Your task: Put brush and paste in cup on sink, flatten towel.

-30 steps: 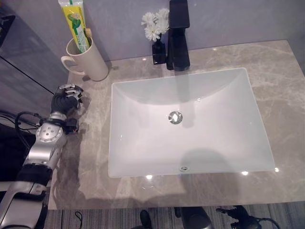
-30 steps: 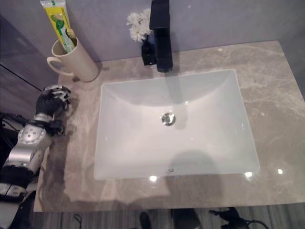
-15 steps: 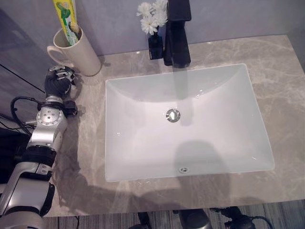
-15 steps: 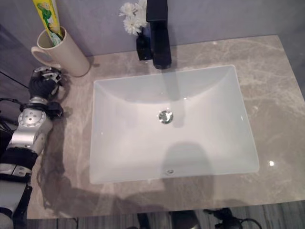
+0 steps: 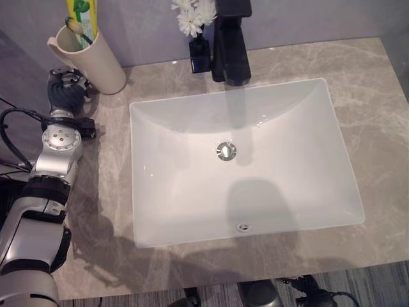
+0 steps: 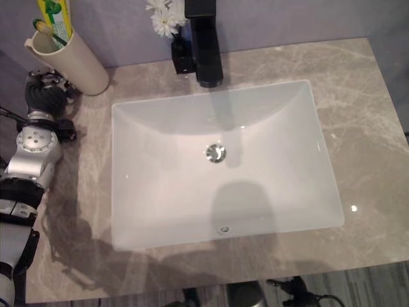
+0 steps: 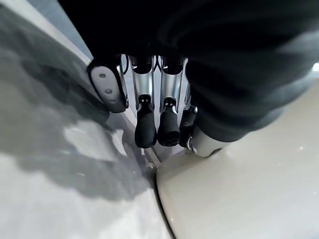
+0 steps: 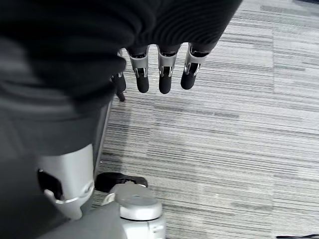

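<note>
Since a second ago our left hand [image 5: 64, 91], fingers relaxed and empty, has reached the cup [image 5: 89, 59], which holds brush [image 5: 77, 29] and paste [image 5: 82, 14]; we see no towel.

four views: two from above, two from the wrists

the two eye views look steeply down from the head onto the marble surface [image 5: 377, 83], side by side; both take in the white sink [image 5: 192, 192], the black tap [image 5: 230, 38] and the cup [image 6: 77, 61] at the far left. the left wrist view sits very close, looking along the left hand [image 7: 149, 124] at the cup's wall. the right wrist view looks down past the right hand [image 8: 162, 74] to the striped floor [image 8: 239, 149].
</note>
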### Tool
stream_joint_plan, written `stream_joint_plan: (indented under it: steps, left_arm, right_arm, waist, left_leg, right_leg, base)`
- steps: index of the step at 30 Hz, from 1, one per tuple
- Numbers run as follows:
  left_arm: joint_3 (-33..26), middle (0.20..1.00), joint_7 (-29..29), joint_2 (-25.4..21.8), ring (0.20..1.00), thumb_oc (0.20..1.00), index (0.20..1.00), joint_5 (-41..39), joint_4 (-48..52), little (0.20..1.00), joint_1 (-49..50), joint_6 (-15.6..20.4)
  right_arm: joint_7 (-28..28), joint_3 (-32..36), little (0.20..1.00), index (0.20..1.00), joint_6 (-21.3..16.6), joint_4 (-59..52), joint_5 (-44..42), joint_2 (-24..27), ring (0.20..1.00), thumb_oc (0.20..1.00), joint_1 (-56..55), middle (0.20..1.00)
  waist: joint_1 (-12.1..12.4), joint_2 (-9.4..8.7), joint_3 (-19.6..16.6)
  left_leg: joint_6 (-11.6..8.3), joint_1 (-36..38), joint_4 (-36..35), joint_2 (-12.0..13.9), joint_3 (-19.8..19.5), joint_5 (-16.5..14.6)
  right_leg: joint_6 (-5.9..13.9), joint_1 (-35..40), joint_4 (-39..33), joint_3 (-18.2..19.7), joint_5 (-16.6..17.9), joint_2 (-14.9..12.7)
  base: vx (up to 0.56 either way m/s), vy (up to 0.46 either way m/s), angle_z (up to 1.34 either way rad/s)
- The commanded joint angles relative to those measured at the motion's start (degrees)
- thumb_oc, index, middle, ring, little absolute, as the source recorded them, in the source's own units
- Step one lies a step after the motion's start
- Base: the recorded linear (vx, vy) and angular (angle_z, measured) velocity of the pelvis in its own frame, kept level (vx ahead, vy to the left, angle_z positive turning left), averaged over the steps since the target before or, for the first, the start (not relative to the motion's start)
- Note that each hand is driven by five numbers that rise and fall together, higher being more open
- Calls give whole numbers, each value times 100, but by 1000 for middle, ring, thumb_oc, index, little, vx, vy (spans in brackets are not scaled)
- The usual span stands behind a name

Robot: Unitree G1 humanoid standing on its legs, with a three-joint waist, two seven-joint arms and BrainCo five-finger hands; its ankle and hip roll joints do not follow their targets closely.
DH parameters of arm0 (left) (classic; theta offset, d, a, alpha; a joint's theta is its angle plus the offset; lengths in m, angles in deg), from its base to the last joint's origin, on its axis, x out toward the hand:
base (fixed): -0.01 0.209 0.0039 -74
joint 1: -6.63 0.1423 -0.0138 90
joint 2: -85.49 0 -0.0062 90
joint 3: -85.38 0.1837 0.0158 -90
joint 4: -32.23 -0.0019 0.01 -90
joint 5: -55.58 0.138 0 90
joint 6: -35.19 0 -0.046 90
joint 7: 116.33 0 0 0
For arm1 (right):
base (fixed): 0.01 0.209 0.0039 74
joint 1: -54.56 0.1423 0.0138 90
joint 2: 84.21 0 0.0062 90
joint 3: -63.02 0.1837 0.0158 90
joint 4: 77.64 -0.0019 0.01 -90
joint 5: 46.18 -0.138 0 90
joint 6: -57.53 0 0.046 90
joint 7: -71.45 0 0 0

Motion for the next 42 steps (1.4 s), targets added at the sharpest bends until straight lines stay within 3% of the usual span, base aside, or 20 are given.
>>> stream_joint_plan:
  steps: [1, 7, 17, 28, 34, 35, 36, 37, 38, 39, 42]
  left_arm:
    - [314, 200, -154, 396, 200, 200, 200, 188, -47, 200, -171, 9]
    - [426, 200, -127, 742, 200, 200, 200, 101, 83, 200, -268, 48]
    - [490, 200, -136, 899, 200, 200, 200, 79, 144, 200, -316, 98]
    - [-1, 200, 348, 1286, 200, 200, 200, 314, 194, 200, 84, 7]
    - [-648, 200, 539, 1227, 200, 200, 200, 565, 1151, 200, 1176, 109]
    - [-964, 200, 787, 1074, 200, 200, 200, 1175, 1726, 200, 1639, -3]
    - [-973, 200, 789, 1073, 200, 200, 200, 1181, 1740, 200, 1652, -11]
    - [-1520, 200, 868, 1102, 200, 200, 200, 1294, 2517, 200, 2472, 76]
    - [-1548, 200, 866, 1108, 200, 200, 200, 1302, 2559, 200, 2519, 56]
    - [-2151, 200, 844, 1202, 200, 200, 200, 1479, 3301, 200, 3416, 117]
    - [-2781, 200, 851, 1314, 200, 200, 200, 1421, 3648, 200, 4230, 255]
  right_arm:
    - [-125, -155, 1000, 1000, -77, -13, 28, -53, 1000, 1000, -147, 1000]
    - [-192, -196, 1000, 1000, -91, 92, 2, -105, 1000, 1000, -67, 1000]
    - [-277, -166, 1000, 1000, -61, 598, -41, -158, 1000, 1000, 97, 1000]
    - [-413, -150, 1000, 1000, 96, 1094, 33, -32, 1000, 1000, 363, 1000]
    - [-366, -24, 1000, 1000, 228, 1587, 198, 10, 1000, 1000, 592, 1000]
    - [-345, 106, 1000, 1000, 248, 1699, 224, 33, 1000, 1000, 602, 1000]
    - [-344, 101, 1000, 1000, 247, 1699, 223, 33, 1000, 1000, 603, 1000]
    - [-328, 208, 1000, 1000, 286, 1765, 285, 41, 1000, 1000, 614, 1000]
    - [-327, 192, 1000, 1000, 285, 1764, 285, 49, 1000, 1000, 606, 1000]
    - [-277, 322, 1000, 1000, 311, 1850, 365, 43, 1000, 1000, 545, 1000]
    - [-244, 454, 1000, 1000, 356, 1937, 429, 49, 1000, 1000, 517, 1000]
  waist:
    - [-354, -98, 160]
    - [-405, -89, 151]
    - [-452, -22, 198]
    - [-255, -103, 105]
    - [83, -237, -134]
    - [247, -278, -208]
    - [238, -288, -221]
    - [415, -349, -297]
    - [401, -345, -305]
    - [562, -416, -378]
    - [690, -477, -447]
  left_leg:
    - [83, 341, 37, -209, -80, 589]
    - [87, 342, 37, -234, -46, 594]
    - [101, 349, 37, -259, -19, 569]
    - [157, 577, 37, -286, -121, 324]
    - [235, 812, 37, -326, -195, 112]
    - [272, 940, 37, -333, -232, 27]
    - [276, 920, 37, -347, -238, 45]
    - [324, 1006, 37, -388, -305, -7]
    - [326, 1011, 37, -389, -305, -7]
    - [387, 1105, 41, -440, -354, -121]
    - [449, 1161, 120, -502, -383, -244]
  right_leg:
    - [345, 91, 1076, 175, -1194, -2]
    - [347, 79, 1062, 202, -1165, 4]
    - [345, 71, 1018, 250, -1134, -6]
    - [364, 382, 1004, 97, -1110, -139]
    - [395, 743, 804, 8, -991, -222]
    - [405, 891, 794, -19, -999, -219]
    - [407, 877, 784, -19, -981, -235]
    - [435, 1000, 754, -57, -957, -280]
    - [437, 1007, 750, -57, -955, -281]
    - [473, 1133, 708, -78, -911, -338]
    - [542, 1233, 668, -89, -819, -429]
  base:
    - [0, 0, 0]
    - [0, 0, 0]
    - [-3, 11, -4]
    - [-10, 8, 2]
    - [-29, 61, 8]
    - [-10, 40, 20]
    - [-59, 118, 11]
    - [-57, 80, 9]
    - [-103, 154, 15]
    - [-91, 128, 19]
    - [-99, 140, 15]
